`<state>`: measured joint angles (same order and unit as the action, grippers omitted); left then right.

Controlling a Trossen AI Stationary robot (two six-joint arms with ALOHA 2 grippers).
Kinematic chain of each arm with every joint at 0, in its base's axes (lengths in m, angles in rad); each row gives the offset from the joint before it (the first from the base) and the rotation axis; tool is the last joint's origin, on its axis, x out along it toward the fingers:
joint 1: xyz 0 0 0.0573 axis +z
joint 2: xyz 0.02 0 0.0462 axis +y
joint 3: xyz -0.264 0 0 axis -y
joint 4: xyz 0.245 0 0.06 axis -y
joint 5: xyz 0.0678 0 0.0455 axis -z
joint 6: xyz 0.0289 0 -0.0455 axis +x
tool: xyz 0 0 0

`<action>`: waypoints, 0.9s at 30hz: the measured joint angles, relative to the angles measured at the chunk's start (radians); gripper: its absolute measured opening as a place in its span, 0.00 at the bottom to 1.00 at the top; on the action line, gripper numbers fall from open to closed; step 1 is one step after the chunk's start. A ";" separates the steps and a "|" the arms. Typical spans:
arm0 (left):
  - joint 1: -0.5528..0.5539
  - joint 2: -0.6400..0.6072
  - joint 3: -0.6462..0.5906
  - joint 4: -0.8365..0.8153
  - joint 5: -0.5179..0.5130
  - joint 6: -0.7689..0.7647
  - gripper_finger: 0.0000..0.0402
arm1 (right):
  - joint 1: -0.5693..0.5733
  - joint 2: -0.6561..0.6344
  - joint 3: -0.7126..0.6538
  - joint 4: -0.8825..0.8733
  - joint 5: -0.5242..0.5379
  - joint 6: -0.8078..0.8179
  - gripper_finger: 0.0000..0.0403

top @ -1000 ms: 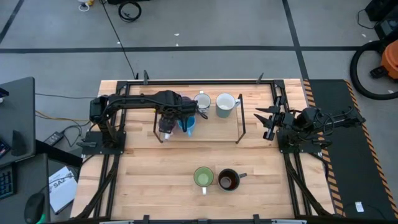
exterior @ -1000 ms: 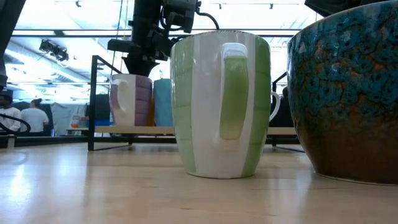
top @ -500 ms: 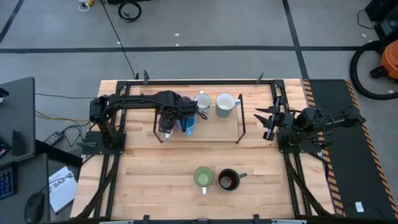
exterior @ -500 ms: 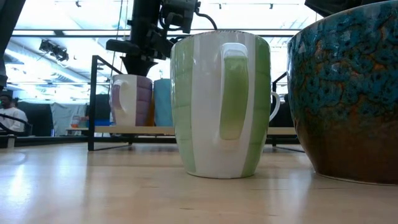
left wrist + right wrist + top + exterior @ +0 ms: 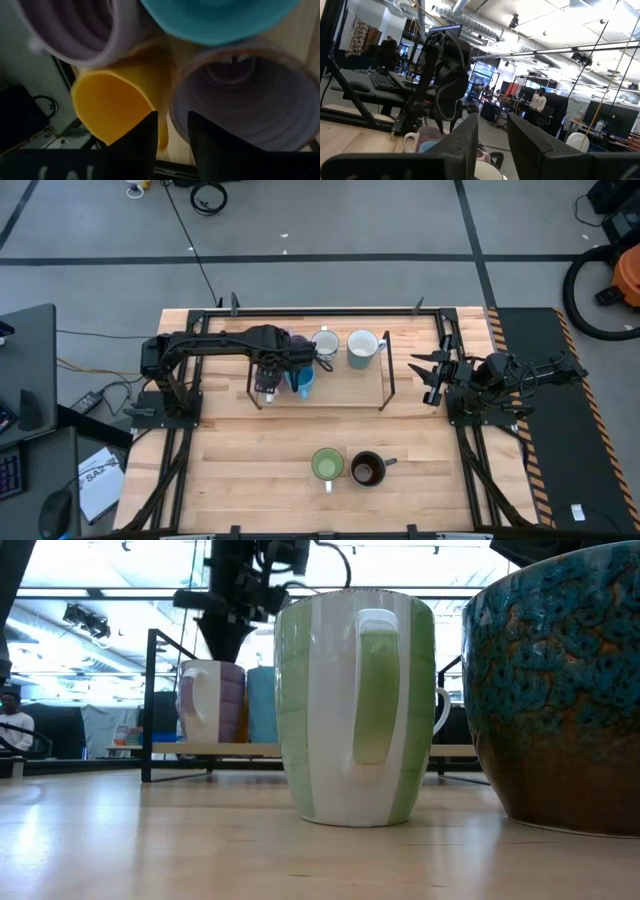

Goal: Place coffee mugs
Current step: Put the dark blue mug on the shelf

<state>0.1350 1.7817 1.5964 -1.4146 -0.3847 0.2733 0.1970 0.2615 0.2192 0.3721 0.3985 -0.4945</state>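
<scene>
**Left jaws hang over the mugs on the rack**

The wooden surface (image 5: 250, 460) carries a black-framed rack (image 5: 385, 385) at its far side and two loose mugs at its near edge. The left arm reaches across the rack, its gripper (image 5: 266, 383) pointing straight down. In the left wrist view the jaws stand slightly spread, nothing between them: just below them sit the lavender mug (image 5: 245, 100) on one side and the orange mug (image 5: 112, 107) on the other, with the bright blue mug (image 5: 220, 17) and the purple mug (image 5: 85, 30) beyond.

Farther along the rack from those jaws stand the white patterned mug (image 5: 325, 343) and the pale white-blue mug (image 5: 362, 348). Well apart from them, on the open surface, the green mug (image 5: 326, 466) and the dark brown-black mug (image 5: 367, 469) stand side by side.

The right gripper (image 5: 428, 381) waits at the right edge, beside the rack's end, jaws slightly apart and holding nothing.
</scene>
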 joint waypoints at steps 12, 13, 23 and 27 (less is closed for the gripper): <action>-0.038 -0.001 0.265 0.121 0.167 -0.143 0.31 | 0.000 0.000 0.000 -0.007 0.001 0.001 0.27; -0.050 -0.001 0.269 0.159 0.196 -0.159 0.31 | 0.000 0.000 0.000 -0.007 0.001 0.001 0.27; -0.168 0.012 0.269 0.339 0.249 -0.319 0.31 | 0.000 0.000 0.000 -0.010 0.001 0.018 0.27; -0.216 0.011 0.216 0.423 0.204 -0.309 0.31 | 0.000 0.000 0.000 -0.020 0.001 0.020 0.27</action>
<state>-0.0812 1.7927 1.8129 -0.9913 -0.1805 -0.0354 0.1970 0.2620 0.2195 0.3519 0.3995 -0.4749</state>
